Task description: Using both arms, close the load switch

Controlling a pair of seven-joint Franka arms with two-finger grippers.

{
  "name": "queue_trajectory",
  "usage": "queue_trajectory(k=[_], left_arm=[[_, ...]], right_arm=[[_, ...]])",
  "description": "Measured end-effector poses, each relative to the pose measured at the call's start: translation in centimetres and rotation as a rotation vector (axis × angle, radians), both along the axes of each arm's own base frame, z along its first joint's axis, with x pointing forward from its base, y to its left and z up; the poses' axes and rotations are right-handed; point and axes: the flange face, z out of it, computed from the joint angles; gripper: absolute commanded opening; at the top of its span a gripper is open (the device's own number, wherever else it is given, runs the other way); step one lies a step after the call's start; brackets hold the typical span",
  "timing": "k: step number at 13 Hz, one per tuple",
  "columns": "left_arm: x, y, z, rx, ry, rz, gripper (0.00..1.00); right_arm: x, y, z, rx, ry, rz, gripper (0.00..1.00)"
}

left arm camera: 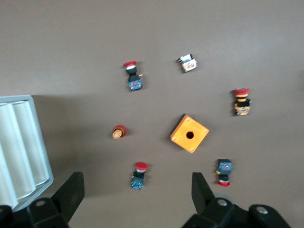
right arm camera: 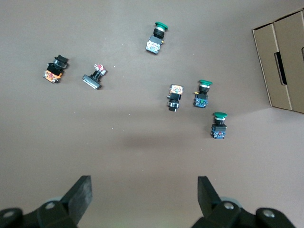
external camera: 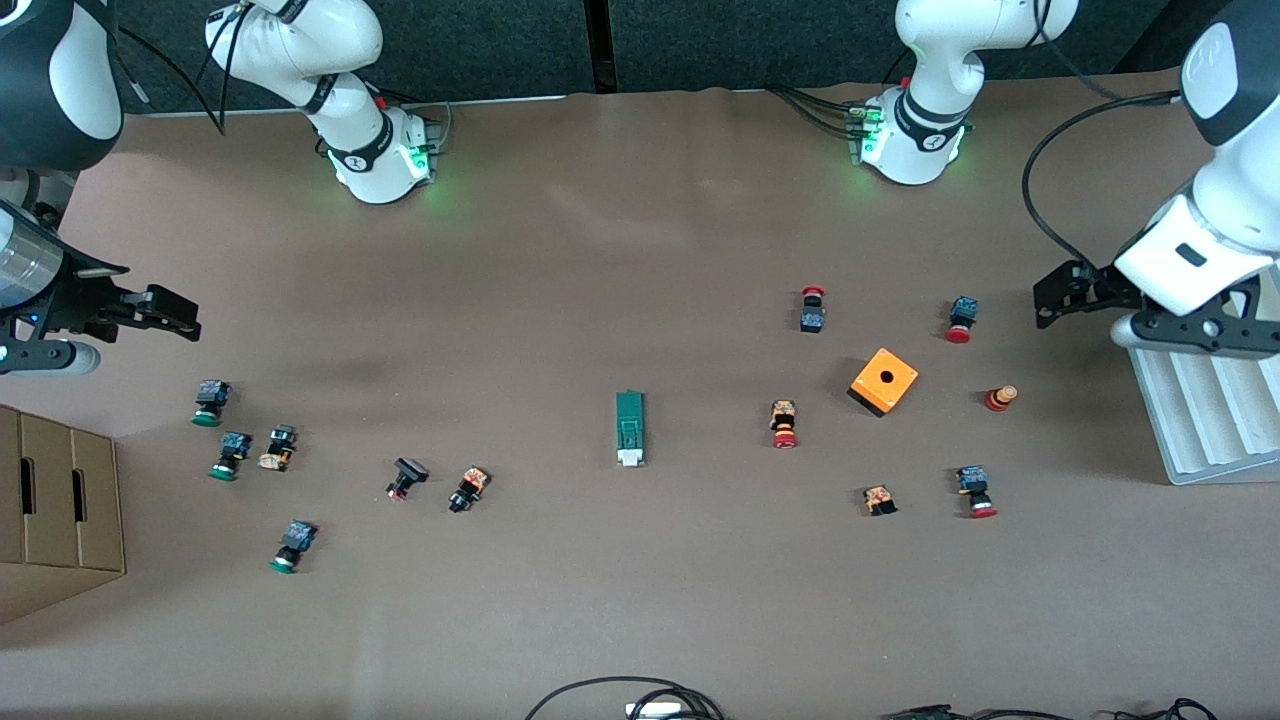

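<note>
The load switch [external camera: 629,428], a narrow dark-green block with a white tab at the end nearer the front camera, lies flat in the middle of the table. It shows in neither wrist view. My left gripper [external camera: 1052,297] hangs open and empty over the table at the left arm's end. In the left wrist view [left arm camera: 137,189] a red-capped push button [left arm camera: 138,175] lies below its spread fingers. My right gripper [external camera: 183,315] hangs open and empty over bare table at the right arm's end; it also shows in the right wrist view [right arm camera: 144,187]. Both grippers are well apart from the switch.
An orange cube with a hole [external camera: 883,381] and several red-capped buttons lie toward the left arm's end, beside a white ridged tray [external camera: 1200,410]. Several green-capped buttons [external camera: 208,402] and a cardboard box [external camera: 55,500] sit toward the right arm's end.
</note>
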Motion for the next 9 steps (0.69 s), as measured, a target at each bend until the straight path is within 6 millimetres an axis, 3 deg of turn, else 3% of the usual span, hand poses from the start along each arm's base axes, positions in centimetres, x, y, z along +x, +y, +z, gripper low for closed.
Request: queue_trajectory(k=[9], left_arm=[[-0.81, -0.66, -0.32, 0.017, 0.043, 0.056, 1.0]], right_arm=[[0.01, 0.0, -0.02, 0.0, 0.0, 0.0, 1.0]])
